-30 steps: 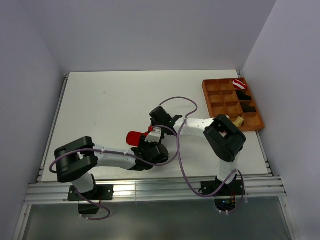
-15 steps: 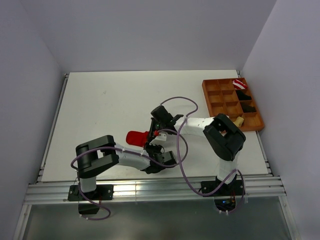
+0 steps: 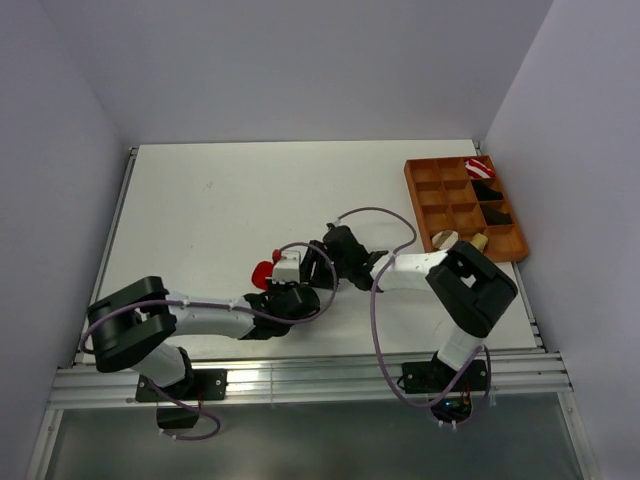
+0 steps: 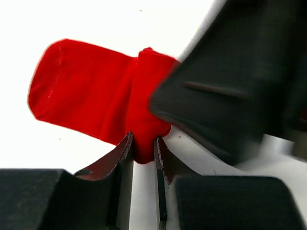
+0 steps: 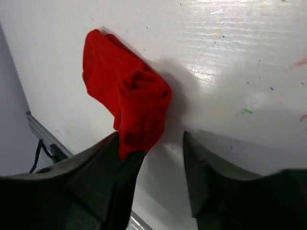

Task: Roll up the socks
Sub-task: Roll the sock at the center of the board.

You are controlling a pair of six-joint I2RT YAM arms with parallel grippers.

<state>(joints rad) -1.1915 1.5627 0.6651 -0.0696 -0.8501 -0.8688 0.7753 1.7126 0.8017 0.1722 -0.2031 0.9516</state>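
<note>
On the white table (image 3: 220, 190), boxed in by pale walls (image 3: 300, 70), the left hand (image 4: 143, 140) pinches the rolled end of the red sock (image 4: 86, 91). The right hand (image 5: 158, 141) gapes, released, beside it.

The red sock (image 4: 81, 91) lies on the white table (image 3: 200, 200) near its middle, plain red knit. One end lies flat and unrolled with a stitched hem; the other is rolled into a tight bundle. The left gripper (image 4: 143, 146) pinches the bundle's lower edge between its fingers.
</note>
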